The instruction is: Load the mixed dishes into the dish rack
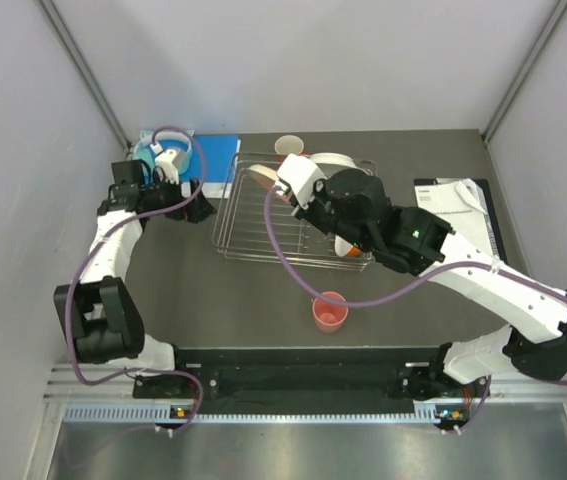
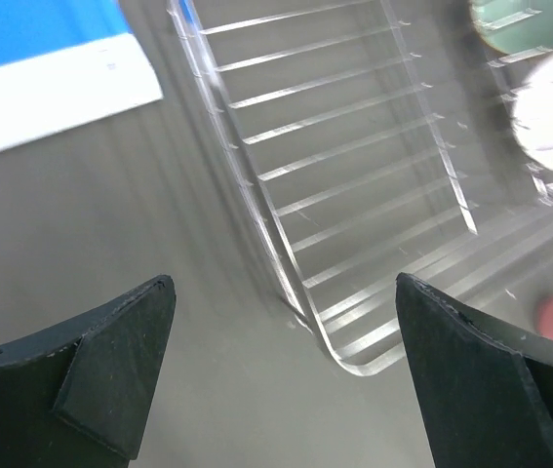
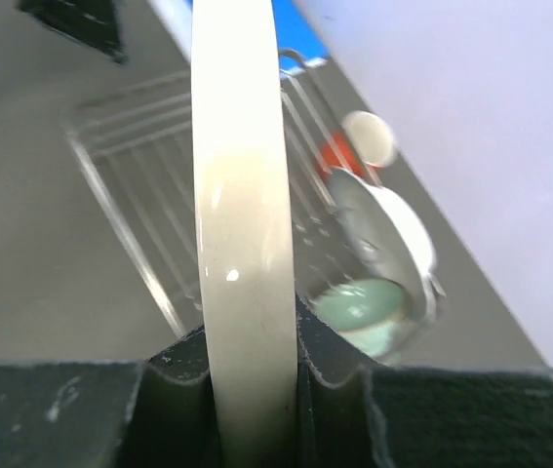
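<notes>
Both fingers of the right gripper [image 3: 247,341] are pinched on the rim of the cream plate [image 3: 240,195]. On my right wrist feed the plate stands on edge, its rim running straight up the middle of the picture. From the overhead camera I see it held over the far-left part of the dish rack [image 1: 253,225], but I cannot tell whether its lower edge touches the wires.

Inside the rack, toward its far side, a white plate [image 3: 383,224] leans between the tines with a mint-green bowl [image 3: 359,307] right beside it.

My left gripper [image 2: 284,288] has its jaws spread wide with nothing between them. It hangs over the grey table [image 1: 263,300] just left of the rack, and the rack's near-left corner shows between its fingers.

Out on the table, a pink cup [image 1: 330,312] stands upright in front of the rack, apart from it. An orange mug [image 1: 289,146] sits just beyond the far rim. A blue folder [image 1: 218,155] and teal headphones [image 1: 149,152] lie at far left, and a clipboard with white paper [image 1: 453,205] lies to the right.
</notes>
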`<state>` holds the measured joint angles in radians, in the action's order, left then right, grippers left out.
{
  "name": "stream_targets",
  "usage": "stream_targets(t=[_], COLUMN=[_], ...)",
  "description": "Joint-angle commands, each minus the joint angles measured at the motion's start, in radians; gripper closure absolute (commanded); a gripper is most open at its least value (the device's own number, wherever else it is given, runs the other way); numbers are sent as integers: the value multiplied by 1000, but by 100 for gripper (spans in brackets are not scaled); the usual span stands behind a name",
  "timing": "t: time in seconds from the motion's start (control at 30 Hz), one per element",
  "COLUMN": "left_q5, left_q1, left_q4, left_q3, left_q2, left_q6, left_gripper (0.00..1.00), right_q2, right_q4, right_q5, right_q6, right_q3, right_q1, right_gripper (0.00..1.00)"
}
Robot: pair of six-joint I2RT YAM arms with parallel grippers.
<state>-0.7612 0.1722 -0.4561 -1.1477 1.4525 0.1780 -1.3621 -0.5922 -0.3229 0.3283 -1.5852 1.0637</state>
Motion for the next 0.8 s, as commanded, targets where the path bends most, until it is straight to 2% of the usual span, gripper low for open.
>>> stream_targets(t=[0.0, 0.33, 0.43, 0.57, 0.67, 0.77], left_q5=[146, 280, 283, 283, 263, 261], left_q1=[-56, -164, -201, -244, -269, -290], left_q4=[175, 254, 237, 165, 145, 128], left_q3=[8, 77, 95, 124, 173, 213], left_q2=[61, 143, 146, 122, 74, 16], left_q6=[-63, -26, 1, 34, 51, 64], left_gripper=[1, 1, 9, 35, 40, 40], right_q2=[52, 38, 41, 50, 75, 92], right_q4=[124, 115, 114, 109, 149, 157], right_q5=[-226, -249, -248, -220, -206, -183], right_q6=[130, 144, 144, 161, 189, 256], right_q3=[31, 70, 88, 122, 178, 223], right_q1=[1, -18, -25, -34, -37, -45], right_gripper=[100, 100, 100, 100, 100, 100])
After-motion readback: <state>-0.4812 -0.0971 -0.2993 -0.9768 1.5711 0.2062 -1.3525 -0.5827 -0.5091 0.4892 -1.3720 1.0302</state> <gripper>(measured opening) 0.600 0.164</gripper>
